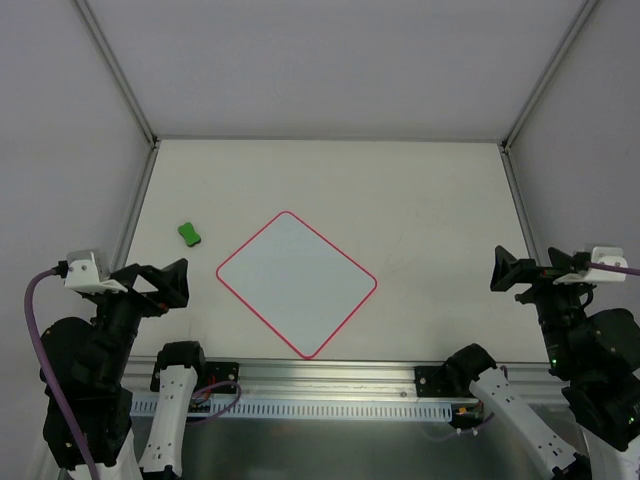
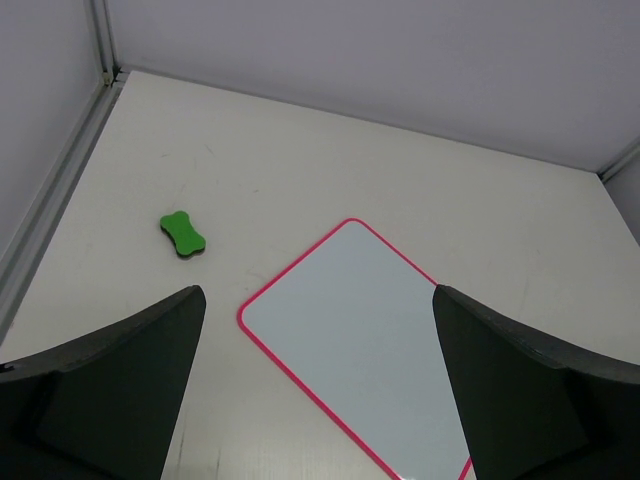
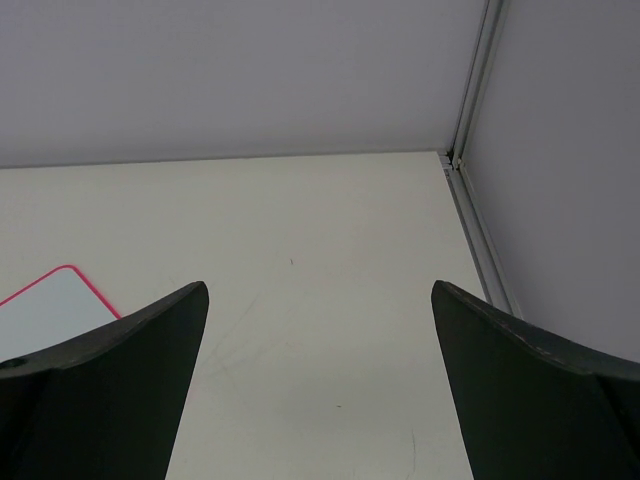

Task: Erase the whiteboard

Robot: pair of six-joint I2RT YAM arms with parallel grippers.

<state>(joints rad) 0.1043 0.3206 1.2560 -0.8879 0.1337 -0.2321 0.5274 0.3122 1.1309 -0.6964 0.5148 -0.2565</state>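
Observation:
The whiteboard [image 1: 296, 283] lies flat in the middle of the table, turned like a diamond, with a thin red border and a plain pale surface with no marks. It also shows in the left wrist view [image 2: 370, 330], and one corner shows in the right wrist view [image 3: 50, 305]. A small green bone-shaped block [image 1: 190, 234] lies left of the board, also in the left wrist view [image 2: 182, 234]. My left gripper [image 1: 168, 282] is open and empty, raised at the near left. My right gripper [image 1: 505, 270] is open and empty, raised at the near right.
Grey walls and aluminium rails [image 1: 134, 215] close the table on the left, back and right. A metal rail with cable duct [image 1: 330, 395] runs along the near edge between the arm bases. The right back corner post shows in the right wrist view [image 3: 470, 130].

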